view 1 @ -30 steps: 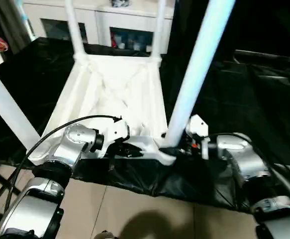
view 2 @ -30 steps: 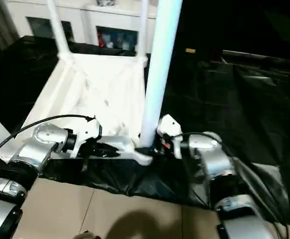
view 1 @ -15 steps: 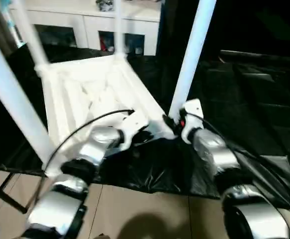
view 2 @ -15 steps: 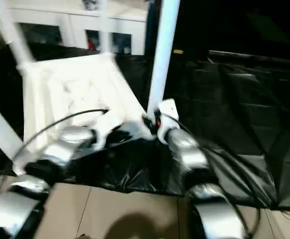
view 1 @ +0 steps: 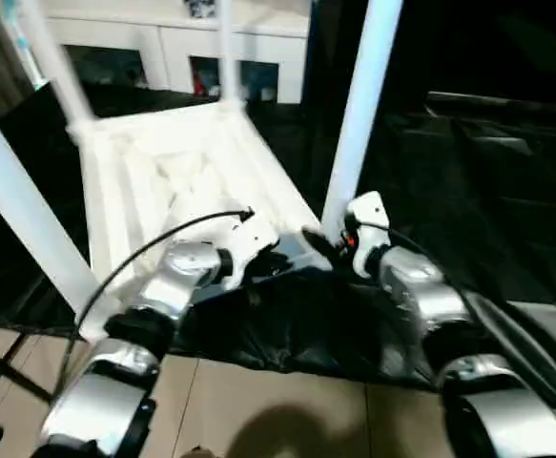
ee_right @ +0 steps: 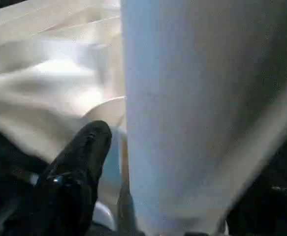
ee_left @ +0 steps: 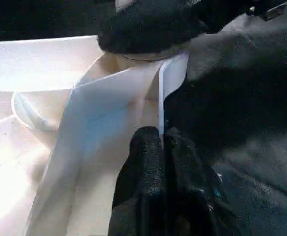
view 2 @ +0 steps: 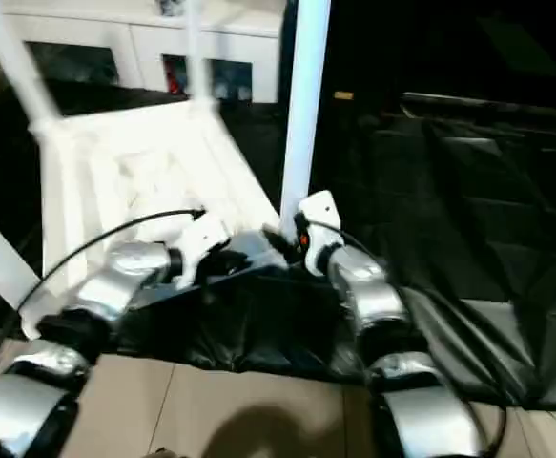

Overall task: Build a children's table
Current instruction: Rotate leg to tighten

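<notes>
Table: your children's table (view 1: 177, 176) lies upside down on the black sheet (view 1: 468, 191), its legs pointing up.
Left claw (ee_left: 163, 147): clamped on the table's thin near rim.
Right claw (ee_right: 84, 162): one finger beside the near right leg (view 1: 359, 114); it is partly open.

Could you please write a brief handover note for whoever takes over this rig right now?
Left gripper: shut on the table top's near rim.
Right gripper: at the foot of the near right leg, one finger beside it; partly open.
Table top lies underside up on the black sheet.
Done: four legs stand in the corner sockets.
Left: check the legs' seating, then turn the table upright.
</notes>
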Controlling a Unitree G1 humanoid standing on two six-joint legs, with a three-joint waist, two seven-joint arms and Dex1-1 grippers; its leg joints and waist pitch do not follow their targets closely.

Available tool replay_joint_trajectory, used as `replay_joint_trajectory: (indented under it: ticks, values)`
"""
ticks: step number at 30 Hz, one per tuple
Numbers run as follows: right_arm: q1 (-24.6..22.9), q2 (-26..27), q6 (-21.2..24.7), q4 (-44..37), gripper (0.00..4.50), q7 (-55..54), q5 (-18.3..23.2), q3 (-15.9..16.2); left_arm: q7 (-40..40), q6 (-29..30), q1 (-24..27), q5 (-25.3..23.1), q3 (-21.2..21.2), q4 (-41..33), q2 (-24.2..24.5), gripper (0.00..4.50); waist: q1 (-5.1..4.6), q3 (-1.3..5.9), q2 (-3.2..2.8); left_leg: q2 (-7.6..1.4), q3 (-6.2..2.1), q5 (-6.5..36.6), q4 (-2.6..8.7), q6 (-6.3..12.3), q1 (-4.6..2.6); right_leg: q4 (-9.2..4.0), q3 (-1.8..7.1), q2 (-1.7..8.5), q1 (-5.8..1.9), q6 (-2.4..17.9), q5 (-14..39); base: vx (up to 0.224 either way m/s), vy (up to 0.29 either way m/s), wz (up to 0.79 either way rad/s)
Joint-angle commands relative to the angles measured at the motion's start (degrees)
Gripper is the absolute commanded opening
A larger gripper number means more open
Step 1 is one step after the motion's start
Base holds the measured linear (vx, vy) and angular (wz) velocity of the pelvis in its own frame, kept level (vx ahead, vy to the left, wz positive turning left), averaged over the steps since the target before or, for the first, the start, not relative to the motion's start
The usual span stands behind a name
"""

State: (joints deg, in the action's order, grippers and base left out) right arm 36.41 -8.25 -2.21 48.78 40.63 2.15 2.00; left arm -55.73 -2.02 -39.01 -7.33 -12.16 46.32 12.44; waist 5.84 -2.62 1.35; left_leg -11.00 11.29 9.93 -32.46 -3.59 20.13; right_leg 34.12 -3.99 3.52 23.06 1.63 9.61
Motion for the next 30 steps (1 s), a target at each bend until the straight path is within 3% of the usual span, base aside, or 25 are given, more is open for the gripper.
replay_joint_trajectory:
  ticks: [1, 5, 10, 14, 20, 26, 30]
  values:
    - [-2.14, -1.11, 0.45, -0.25, 3.58, 9.37, -1.87, 5.13, -3.96, -2.78, -0.41, 2.42, -0.82, -2.60, -0.56, 0.00, 0.21, 3.23, -0.15, -2.83, -1.23, 13.39, 3.41, 2.78, -0.22, -4.26, 2.93, 5.19, -2.75, 10.71, 14.73, 0.000, 0.000, 0.00]
    - [-2.51, -3.85, 0.09, -1.35, 4.03, 13.45, -2.34, 6.05, -8.39, -2.97, 0.08, 3.79, -0.78, -3.48, 1.18, 0.00, 0.63, 3.33, -0.25, -2.98, -1.12, 13.54, 3.33, 2.56, -0.43, -3.99, 2.94, 5.18, -2.64, 11.65, 13.42, 0.000, 0.000, 0.00]
    - [-2.83, -6.93, -0.24, -3.13, 4.03, 19.98, -2.07, 8.25, -15.12, -3.66, 0.95, 4.81, -1.42, -4.38, 4.46, 0.00, 0.75, 3.28, -0.21, -3.00, -1.13, 13.17, 3.34, 2.90, -0.25, -3.89, 2.91, 5.19, -2.71, 11.72, 13.22, 0.000, 0.000, 0.00]
    - [-2.85, -6.96, 0.00, -3.93, 4.03, 21.57, -0.94, 7.70, -17.05, -4.48, 0.72, 5.04, -1.27, -3.81, 5.69, 0.00, 0.76, 3.28, -0.18, -3.04, -1.15, 13.37, 3.38, 2.39, -0.35, -3.92, 2.95, 5.27, -2.64, 11.61, 14.21, 0.000, 0.000, 0.00]
    - [-3.91, -6.94, 1.56, -6.17, 3.53, 25.62, 1.49, 8.12, -18.81, -4.61, 0.62, 5.56, -1.13, -3.61, 6.79, 0.00, 0.92, 3.44, -0.03, -3.03, -1.05, 11.51, 3.16, 3.08, -0.23, -3.51, 2.94, 5.19, -2.75, 12.43, 10.89, 0.000, 0.000, 0.00]
    - [-4.01, -6.67, 2.05, -5.72, 2.90, 26.17, 1.72, 7.91, -19.72, -4.58, 0.86, 5.61, -1.24, -3.61, 7.01, 0.00, 1.08, 3.33, -0.17, -3.06, -1.07, 12.52, 3.27, 2.31, -0.33, -3.64, 2.92, 5.24, -2.68, 12.44, 12.08, 0.000, 0.000, 0.00]
    - [-4.26, -6.65, 2.52, -6.15, 2.76, 26.35, 1.71, 7.95, -20.03, -4.62, 0.84, 5.52, -1.29, -3.50, 7.09, 0.00, 1.14, 3.41, -0.16, -3.02, -1.08, 11.75, 3.21, 2.38, -0.27, -3.50, 2.90, 5.23, -2.75, 12.47, 11.14, 0.000, 0.000, 0.00]
